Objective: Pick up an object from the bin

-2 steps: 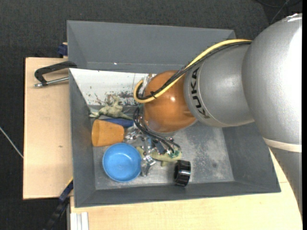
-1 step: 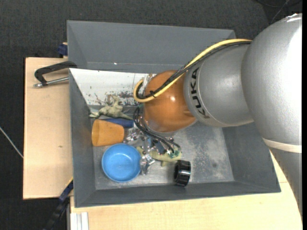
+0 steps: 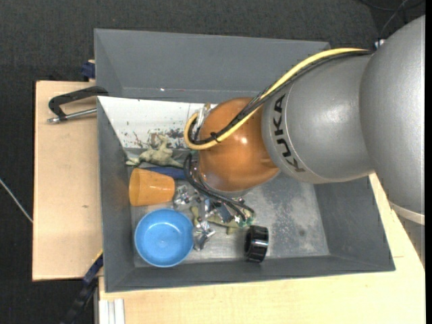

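My gripper (image 3: 210, 214) reaches down into the front middle of the bin, under the orange wrist cover that hides most of it. An orange cup (image 3: 152, 187) lies on its side just to the gripper's left. A round blue bowl (image 3: 163, 237) stands open side up at the front left, close to the gripper's lower left. To the gripper's lower right, a small black cylinder (image 3: 256, 243) rests on the bin floor. The view does not show anything held.
A tan toy figure (image 3: 159, 156) lies behind the orange cup. A white speckled sheet (image 3: 154, 121) leans against the bin's back left. The big grey arm covers the bin's right and back.
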Controlling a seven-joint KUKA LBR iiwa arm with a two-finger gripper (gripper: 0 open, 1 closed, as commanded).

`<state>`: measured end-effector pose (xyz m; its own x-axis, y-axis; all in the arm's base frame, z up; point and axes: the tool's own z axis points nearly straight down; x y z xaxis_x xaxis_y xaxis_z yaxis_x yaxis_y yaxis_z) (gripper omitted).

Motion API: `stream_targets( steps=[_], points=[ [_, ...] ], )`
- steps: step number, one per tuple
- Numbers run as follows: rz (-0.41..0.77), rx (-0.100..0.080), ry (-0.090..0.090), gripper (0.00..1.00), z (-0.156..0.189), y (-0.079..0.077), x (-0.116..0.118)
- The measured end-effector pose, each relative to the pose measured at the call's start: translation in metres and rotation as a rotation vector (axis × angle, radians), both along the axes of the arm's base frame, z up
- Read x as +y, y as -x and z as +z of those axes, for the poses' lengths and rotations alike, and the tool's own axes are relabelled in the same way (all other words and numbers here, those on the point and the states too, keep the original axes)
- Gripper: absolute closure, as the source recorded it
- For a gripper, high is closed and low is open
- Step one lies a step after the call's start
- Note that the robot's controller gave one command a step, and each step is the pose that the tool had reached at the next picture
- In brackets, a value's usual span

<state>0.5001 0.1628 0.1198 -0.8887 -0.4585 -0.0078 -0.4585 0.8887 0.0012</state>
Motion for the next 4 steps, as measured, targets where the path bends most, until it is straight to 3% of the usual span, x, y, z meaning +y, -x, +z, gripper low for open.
stream_targets(
  steps=[1, 2, 3, 4],
  points=[
    [-0.003, 0.003, 0.002, 0.0, -0.003, 0.0, -0.002],
    [0.434, 0.001, 0.006, 0.0, -0.048, 0.002, 0.038],
    [0.433, 0.016, 0.011, 1.0, -0.047, 0.005, 0.036],
    [0.658, -0.008, 0.004, 1.0, 0.06, 0.001, 0.038]
  ],
)
